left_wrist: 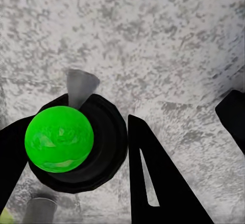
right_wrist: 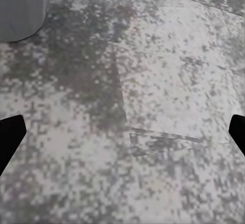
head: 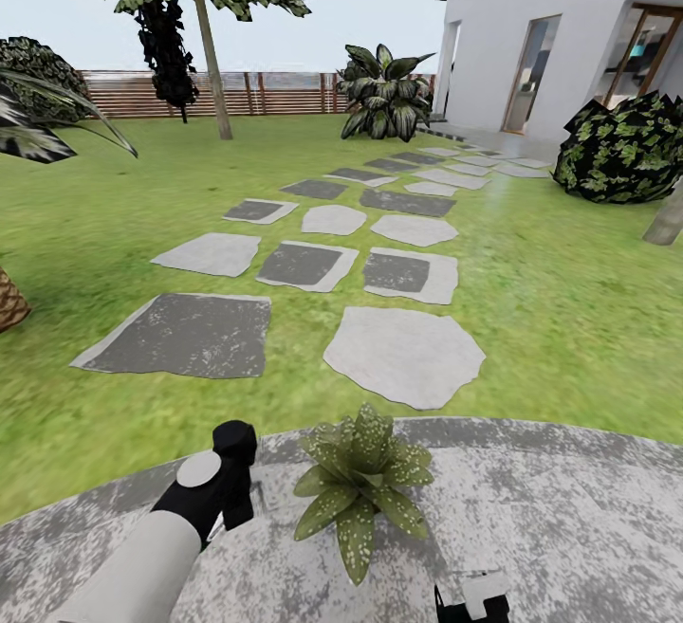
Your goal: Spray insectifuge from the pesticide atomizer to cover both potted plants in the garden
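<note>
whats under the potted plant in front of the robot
The potted plant stands on the round grey speckled patio. Its leaves hide the pot in the head view, so the contact with the paving is covered.

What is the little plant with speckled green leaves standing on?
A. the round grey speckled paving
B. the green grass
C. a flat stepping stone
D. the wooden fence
A: in the head view the small potted plant with speckled green leaves sits on the round grey speckled patio, with the grass and the stepping stones beyond the patio's edge.
</note>
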Robot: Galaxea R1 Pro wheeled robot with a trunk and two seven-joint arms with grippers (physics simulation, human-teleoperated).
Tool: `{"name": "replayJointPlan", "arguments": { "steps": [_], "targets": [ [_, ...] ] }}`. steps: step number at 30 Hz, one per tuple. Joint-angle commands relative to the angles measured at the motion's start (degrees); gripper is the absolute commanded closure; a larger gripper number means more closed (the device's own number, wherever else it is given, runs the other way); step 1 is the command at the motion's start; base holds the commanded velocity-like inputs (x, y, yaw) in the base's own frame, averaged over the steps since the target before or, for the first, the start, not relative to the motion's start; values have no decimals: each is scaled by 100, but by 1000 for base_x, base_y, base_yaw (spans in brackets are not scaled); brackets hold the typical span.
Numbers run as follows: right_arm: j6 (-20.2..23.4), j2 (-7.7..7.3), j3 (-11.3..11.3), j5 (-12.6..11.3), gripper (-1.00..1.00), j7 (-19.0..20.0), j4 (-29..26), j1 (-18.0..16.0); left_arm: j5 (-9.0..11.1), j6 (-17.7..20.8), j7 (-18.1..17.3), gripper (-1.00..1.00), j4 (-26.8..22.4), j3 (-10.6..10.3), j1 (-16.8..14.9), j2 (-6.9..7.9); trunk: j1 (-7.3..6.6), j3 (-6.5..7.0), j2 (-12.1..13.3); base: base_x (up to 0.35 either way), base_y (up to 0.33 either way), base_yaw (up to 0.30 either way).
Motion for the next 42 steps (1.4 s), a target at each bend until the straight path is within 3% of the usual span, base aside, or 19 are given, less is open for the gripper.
{"name": "replayJointPlan", "arguments": {
  "steps": [1,4,7,12,15,22,26,28,37,42],
  "targets": [
    [-1,0,38,37,-100,-60,5,-4,-27,61,-41,100,-12,-9,-4,-12,-1,-5,-2,0,0,0],
    [-1,-1,38,37,-100,-60,9,-4,-28,94,-61,100,-100,-34,-50,-186,-1,-5,-2,0,0,0],
    [-1,2,38,37,-100,-60,5,-4,-33,101,-78,100,-111,-36,-66,-230,-1,-5,-2,0,0,0],
    [-1,-1,38,37,-100,-60,7,-4,-46,91,-50,100,-61,-18,-30,-141,-1,-5,-2,0,0,0],
    [-1,2,38,37,-100,-60,6,-4,-40,74,-46,100,-13,-24,3,18,-1,-5,-2,0,0,0],
    [-1,-1,38,37,-100,-60,9,-3,2,59,-35,100,77,-24,309,14,-1,-5,-2,0,0,0],
    [-1,2,38,37,-100,-60,7,-3,559,64,-38,100,32,-29,309,-8,-1,-5,-2,0,0,0],
    [2,23,38,31,-100,-53,14,0,650,76,-48,100,9,-36,272,20,-1,-5,-2,0,0,0],
    [-1,66,38,37,-100,-60,5,179,635,103,-40,100,-9,-46,31,34,-1,-5,-2,0,0,0],
    [-1,62,38,37,-100,-60,5,197,624,94,-38,100,16,-37,62,174,-1,-5,-2,0,0,0]
  ]
}}
